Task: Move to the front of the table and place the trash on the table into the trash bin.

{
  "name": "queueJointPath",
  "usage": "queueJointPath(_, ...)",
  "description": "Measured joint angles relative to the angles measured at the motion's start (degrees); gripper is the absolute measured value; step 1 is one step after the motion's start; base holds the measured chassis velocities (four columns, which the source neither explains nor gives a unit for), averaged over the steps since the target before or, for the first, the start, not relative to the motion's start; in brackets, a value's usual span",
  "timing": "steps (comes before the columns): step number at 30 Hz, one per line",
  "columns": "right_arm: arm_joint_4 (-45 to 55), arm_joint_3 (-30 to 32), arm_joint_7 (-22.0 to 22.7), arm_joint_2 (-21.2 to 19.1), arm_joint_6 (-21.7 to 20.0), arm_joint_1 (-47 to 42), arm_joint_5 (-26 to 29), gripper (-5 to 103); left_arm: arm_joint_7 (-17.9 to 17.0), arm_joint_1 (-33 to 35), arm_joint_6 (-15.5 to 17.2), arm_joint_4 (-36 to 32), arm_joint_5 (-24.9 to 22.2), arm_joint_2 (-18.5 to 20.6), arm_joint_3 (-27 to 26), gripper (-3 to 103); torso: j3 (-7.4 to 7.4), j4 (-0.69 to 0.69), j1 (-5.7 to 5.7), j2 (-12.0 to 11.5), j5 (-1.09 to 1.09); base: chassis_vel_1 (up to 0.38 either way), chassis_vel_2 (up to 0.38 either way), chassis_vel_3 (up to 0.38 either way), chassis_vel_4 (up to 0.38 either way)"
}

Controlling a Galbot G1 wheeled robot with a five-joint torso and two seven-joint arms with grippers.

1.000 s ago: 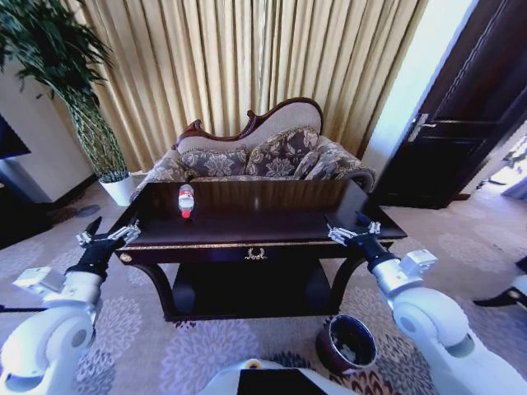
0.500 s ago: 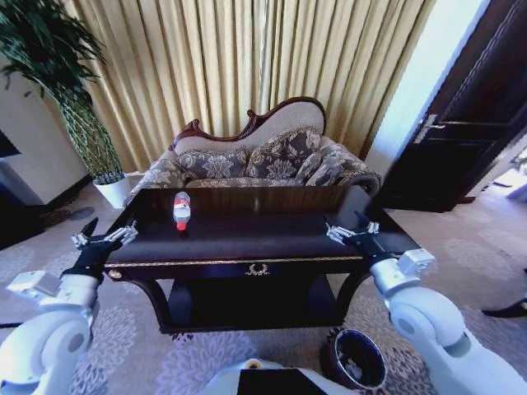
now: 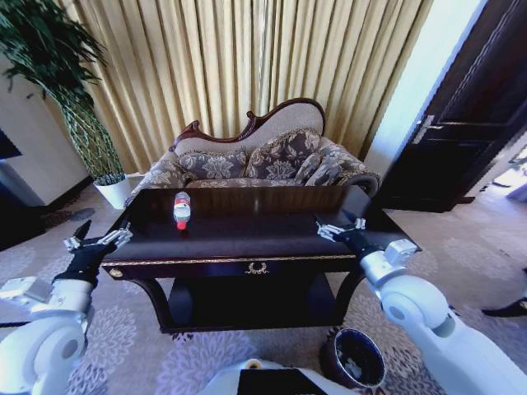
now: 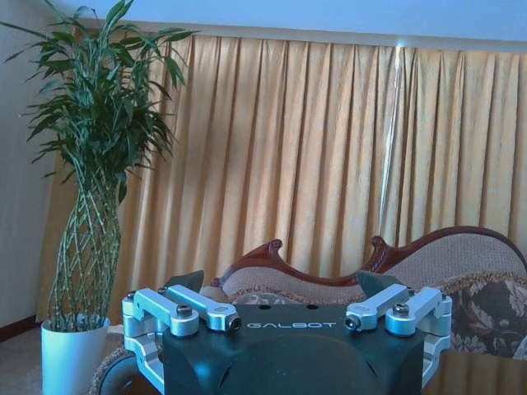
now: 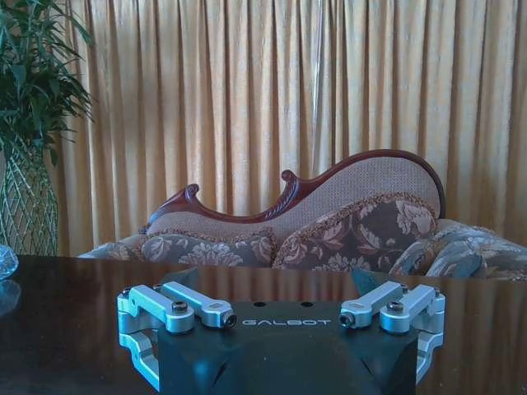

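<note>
The right gripper [image 3: 338, 230] hovers open above the right front of the large dark glossy wooden table [image 3: 247, 243]; the left gripper [image 3: 97, 241] is open off its left front corner. Nothing is binned, I judge: the clear plastic bottle with red label [image 3: 182, 210] lies near the back left edge. The round maroon trash bin [image 3: 354, 360] stands on the floor, its contents unclear.

A patterned sofa [image 3: 263, 160] (carved wooden frame) fronts golden curtains [image 3: 247, 66] beside a potted plant [image 3: 78, 115].
</note>
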Motion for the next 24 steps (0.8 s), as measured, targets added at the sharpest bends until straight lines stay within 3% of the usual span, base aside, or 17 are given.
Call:
queueJointPath(8,-0.90,-0.29,-0.03,0.57,0.15,1.03,-0.21,100,-1.18,-0.84,0.35,0.40,-0.32,1.51,1.05,100,0.00,0.02,0.00,0.00,0.00,0.000,0.000,0.000,0.000)
queueJointPath(12,-0.93,0.65,-0.09,0.25,0.25,1.02,-0.20,100,-3.33,-3.95,2.26,2.10,-1.86,4.14,2.33,100,0.00,0.01,0.00,0.00,-0.01,0.000,0.000,0.000,0.000)
queueJointPath(15,-0.98,1.20,-0.11,0.01,0.27,0.83,-0.18,100,-6.19,-7.18,3.98,3.48,-3.87,6.74,4.42,100,0.00,0.02,0.00,0.00,-0.01,0.000,0.000,0.000,0.000)
queueJointPath(18,-1.08,1.81,-0.12,-0.23,0.29,0.11,-0.18,100,-13.47,-12.81,6.55,4.89,-7.85,11.99,8.68,100,0.00,-0.01,0.01,0.00,0.01,0.000,0.000,0.000,0.000)
queueJointPath(21,-1.08,2.07,-0.13,-0.27,0.30,-0.21,-0.18,100,-15.63,-14.84,7.09,5.67,-9.04,14.16,10.62,100,0.00,-0.01,0.01,-0.01,0.00,0.000,0.000,0.000,0.000)
queueJointPath(24,-1.02,2.59,-0.13,-0.30,0.31,-0.90,-0.19,100,-19.84,-19.50,7.72,8.38,-10.51,18.06,16.16,100,0.00,0.01,0.00,0.00,0.00,0.000,0.000,0.000,0.000)
